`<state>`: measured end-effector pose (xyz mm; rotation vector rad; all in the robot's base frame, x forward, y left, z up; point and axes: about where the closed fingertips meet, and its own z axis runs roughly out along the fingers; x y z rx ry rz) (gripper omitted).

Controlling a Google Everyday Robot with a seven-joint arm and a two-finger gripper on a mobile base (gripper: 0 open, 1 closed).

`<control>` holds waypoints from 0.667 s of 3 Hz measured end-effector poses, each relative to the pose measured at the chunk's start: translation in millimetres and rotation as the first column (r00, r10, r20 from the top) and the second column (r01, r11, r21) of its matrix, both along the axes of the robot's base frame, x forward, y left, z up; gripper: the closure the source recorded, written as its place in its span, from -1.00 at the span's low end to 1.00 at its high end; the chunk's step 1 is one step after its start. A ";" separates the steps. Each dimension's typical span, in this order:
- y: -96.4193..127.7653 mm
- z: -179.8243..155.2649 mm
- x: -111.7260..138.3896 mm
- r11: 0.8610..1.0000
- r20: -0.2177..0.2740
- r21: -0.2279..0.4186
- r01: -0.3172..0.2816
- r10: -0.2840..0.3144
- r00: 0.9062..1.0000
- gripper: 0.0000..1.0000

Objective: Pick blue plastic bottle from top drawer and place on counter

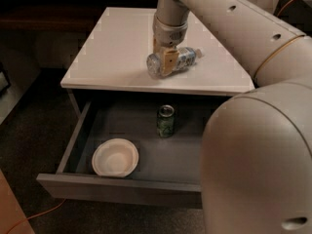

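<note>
The blue plastic bottle (pixel 186 57) lies on its side, cap to the right, low over the front part of the white counter (pixel 112 48). My gripper (pixel 165 63) comes down from above and is opening at the bottle's middle, with one tan finger pad (pixel 168 62) in front of it. I cannot tell whether the bottle touches the counter. The top drawer (pixel 122 191) stands pulled out below the counter.
In the drawer a dark green drinks can (pixel 165 121) stands upright at the back middle. A white bowl (pixel 115 157) sits at the front left. My arm's large pale link (pixel 258 160) fills the right foreground. An orange cable (pixel 34 216) lies on the floor.
</note>
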<state>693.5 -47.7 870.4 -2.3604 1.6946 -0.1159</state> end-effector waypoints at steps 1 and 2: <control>2.2 -3.4 2.6 1.000 0.003 0.003 -0.001 0.001 1.000 -0.97; 2.7 -4.3 3.3 1.000 0.003 0.003 -0.002 0.002 1.000 -1.00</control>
